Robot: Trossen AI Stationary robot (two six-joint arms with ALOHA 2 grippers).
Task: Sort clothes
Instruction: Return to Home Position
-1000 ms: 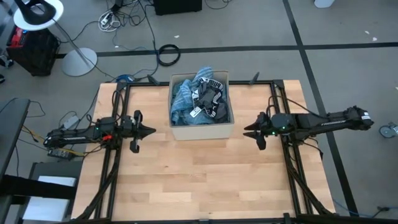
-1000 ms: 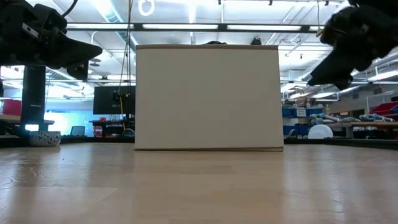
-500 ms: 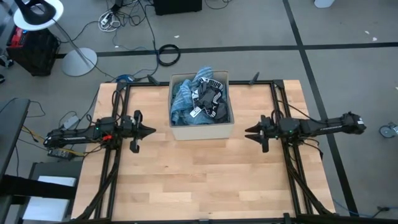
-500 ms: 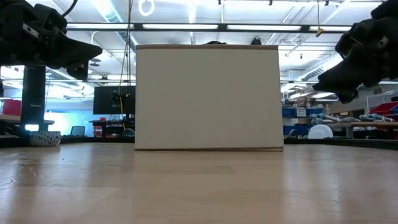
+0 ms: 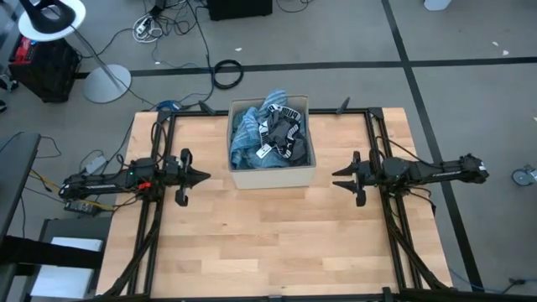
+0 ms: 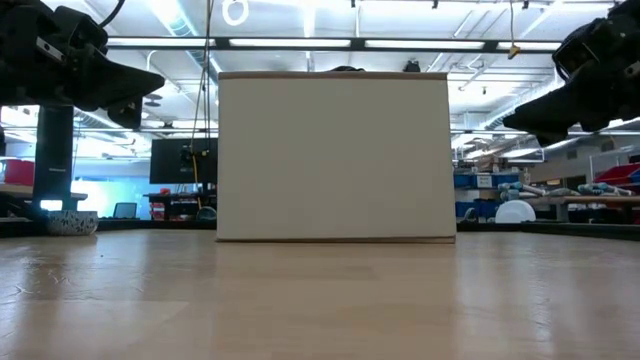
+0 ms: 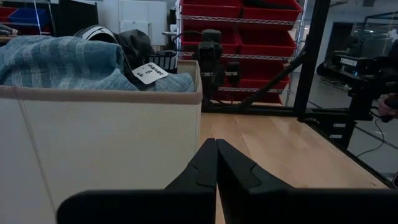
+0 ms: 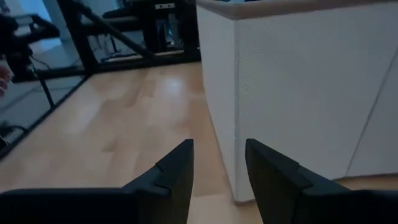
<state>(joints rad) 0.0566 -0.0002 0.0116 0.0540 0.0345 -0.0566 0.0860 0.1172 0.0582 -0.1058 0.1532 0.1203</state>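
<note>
L gripper [image 7: 216,142]: my two fingers are pressed flat together w/ nothing between them, tips aimed past the near corner of the box [image 7: 93,143]. From above, this gripper hangs over the table [image 5: 268,243] on the box's left side, near its wall but apart from it, arm stretched out level across the left rail. In the low view it sits high up, clear of the tabletop.

R gripper [image 8: 219,149]: fingers spread, a clear gap between them, empty. Box corner is right ahead, white wall filling about the right half of what this wrist sees. From above, the gripper is on the box's right side, about level w/ the L one, near the box, not touching. Arm runs out straight to the right edge of the table.

The clothes [image 5: 270,134] are all in the box, which stands at the middle of the table's far edge. They're heaped above the rim: light blue and denim fabric mostly on the left, a black-and-white patterned piece on the right w/ a white tag [image 7: 149,73] lying on top.

Beyond the table: a cable coil [image 5: 226,73] on the floor, red bins [image 7: 249,12] on a shelf.
</note>
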